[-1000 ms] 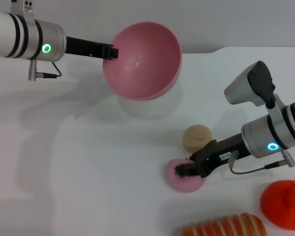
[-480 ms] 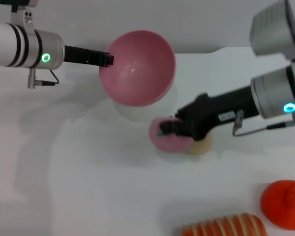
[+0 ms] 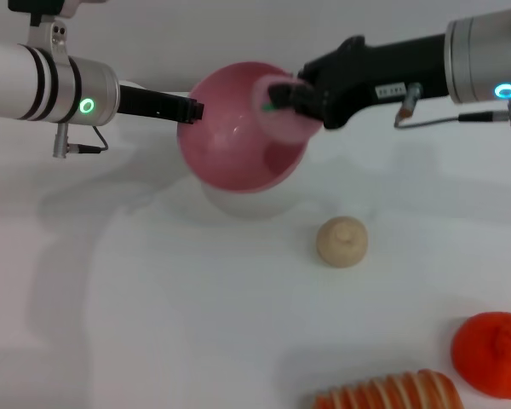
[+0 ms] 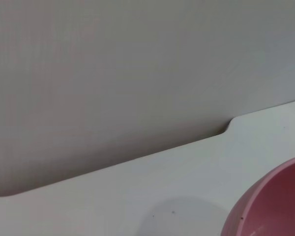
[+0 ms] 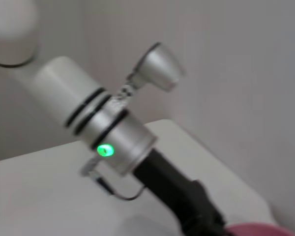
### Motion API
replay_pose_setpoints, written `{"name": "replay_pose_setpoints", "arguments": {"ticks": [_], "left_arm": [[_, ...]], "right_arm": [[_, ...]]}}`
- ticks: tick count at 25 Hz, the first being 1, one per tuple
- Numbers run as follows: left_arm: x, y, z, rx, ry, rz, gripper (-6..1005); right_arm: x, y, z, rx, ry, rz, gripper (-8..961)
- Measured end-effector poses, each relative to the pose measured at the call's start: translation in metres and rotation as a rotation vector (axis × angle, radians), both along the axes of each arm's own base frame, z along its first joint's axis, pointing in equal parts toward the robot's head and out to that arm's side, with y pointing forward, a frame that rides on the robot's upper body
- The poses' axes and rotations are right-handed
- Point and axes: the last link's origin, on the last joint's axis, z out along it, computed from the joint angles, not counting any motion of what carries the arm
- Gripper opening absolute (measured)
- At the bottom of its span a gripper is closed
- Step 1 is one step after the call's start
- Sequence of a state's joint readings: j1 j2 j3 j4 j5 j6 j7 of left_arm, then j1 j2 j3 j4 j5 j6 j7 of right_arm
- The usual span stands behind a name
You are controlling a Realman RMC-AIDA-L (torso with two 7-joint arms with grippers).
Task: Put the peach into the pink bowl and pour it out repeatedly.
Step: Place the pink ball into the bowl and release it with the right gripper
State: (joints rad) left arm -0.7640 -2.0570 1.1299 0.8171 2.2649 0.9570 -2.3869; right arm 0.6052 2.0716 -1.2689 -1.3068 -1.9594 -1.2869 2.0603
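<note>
While peach (image 3: 283, 115) overhangs pink bowl (image 3: 230, 153), wrist hides it

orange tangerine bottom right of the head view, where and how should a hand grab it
Probably from straight above, fingers closing across the widest part of the orange tangerine. It sits as a squat, bumpy round lump on the table, with free space around it; the striped bread-like thing lies beside it, so a low sideways approach from there looks worse.

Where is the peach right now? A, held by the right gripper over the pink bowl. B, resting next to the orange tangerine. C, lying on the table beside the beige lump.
A: the right gripper holds the peach over the pink bowl, which the left gripper holds at its rim.
</note>
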Motion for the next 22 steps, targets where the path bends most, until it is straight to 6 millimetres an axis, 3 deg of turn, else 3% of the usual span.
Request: {"name": "replay_pose_setpoints", "arguments": {"ticks": [10,22], "left_arm": [[0.008,-0.001,-0.007,-0.024,0.008,-0.025,45],[0.009,0.000,-0.007,-0.020,0.008,-0.029,44]], "right_arm": [[0.011,0.028,-0.020,0.068,-0.016,-0.030,112],[0.019,0.032,-0.025,0.099,-0.035,-0.005,194]]}}
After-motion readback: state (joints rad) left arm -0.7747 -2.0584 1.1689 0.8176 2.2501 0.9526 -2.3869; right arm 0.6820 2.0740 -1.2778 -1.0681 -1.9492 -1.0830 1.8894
